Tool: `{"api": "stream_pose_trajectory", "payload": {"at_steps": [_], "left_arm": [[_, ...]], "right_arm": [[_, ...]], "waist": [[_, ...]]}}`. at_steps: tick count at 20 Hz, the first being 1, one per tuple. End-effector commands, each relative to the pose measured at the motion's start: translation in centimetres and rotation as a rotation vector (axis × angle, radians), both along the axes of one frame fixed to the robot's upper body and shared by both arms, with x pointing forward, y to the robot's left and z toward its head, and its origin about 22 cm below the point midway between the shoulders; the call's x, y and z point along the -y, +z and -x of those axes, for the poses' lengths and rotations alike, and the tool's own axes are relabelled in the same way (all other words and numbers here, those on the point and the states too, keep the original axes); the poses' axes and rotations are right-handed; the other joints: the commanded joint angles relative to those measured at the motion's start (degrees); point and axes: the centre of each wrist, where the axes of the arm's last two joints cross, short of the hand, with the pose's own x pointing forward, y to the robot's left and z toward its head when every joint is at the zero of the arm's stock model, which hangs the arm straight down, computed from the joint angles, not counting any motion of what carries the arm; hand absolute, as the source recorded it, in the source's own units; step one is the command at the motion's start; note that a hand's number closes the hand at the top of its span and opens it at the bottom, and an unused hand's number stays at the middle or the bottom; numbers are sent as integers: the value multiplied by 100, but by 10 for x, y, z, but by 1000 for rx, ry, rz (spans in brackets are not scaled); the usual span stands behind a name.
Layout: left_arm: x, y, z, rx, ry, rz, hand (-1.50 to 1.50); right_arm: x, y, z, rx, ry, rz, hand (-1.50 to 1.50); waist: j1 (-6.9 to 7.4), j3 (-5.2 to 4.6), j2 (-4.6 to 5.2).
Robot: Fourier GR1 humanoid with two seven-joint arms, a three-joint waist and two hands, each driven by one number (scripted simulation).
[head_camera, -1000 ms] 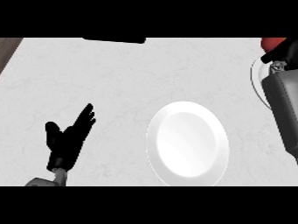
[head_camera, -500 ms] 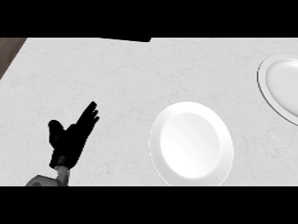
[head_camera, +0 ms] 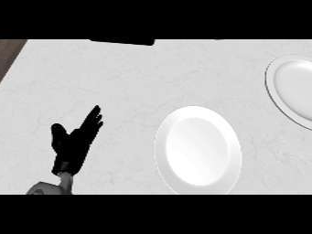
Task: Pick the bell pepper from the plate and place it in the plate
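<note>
Pale grey marbled bench [head_camera: 118, 77] fills the view, carrying a round white plate [head_camera: 197, 151] at centre and a second white plate [head_camera: 303, 89] at the right edge. No bell pepper or writing shows; the black left hand [head_camera: 74, 144] rests lower left, fingers straight, holding nothing.

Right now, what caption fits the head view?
Left hand rests open on the counter beside two white plates; no pepper visible.
</note>
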Motion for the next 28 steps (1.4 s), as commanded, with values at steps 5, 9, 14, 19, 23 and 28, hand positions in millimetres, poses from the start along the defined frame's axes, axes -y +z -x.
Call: {"api": "stream_pose_trajectory", "payload": {"at_steps": [5,9,14,19,23,28], "left_arm": [[-7,-10,8,-32,23,5,0],[-5,-11,9,-25,27,-1,0],[-10,-4,2,-27,46,3,0],[-8,-9,6,-46,32,5,0],[-14,-6,-2,-28,41,8,0],[0,-10,2,-29,30,10,0]], "right_arm": [[23,-31,21,262,-234,-82,150],[33,-57,35,270,-271,-78,150],[38,-106,50,203,-398,-394,-150],[29,-140,49,268,-309,-507,-150],[23,-151,48,373,-213,-417,-150],[26,-142,47,538,-122,-196,-150]], "waist": [[-32,2,-95],[-132,1,-145],[-241,19,-167],[-244,12,-201],[-216,11,-181],[-236,4,-193]]}}
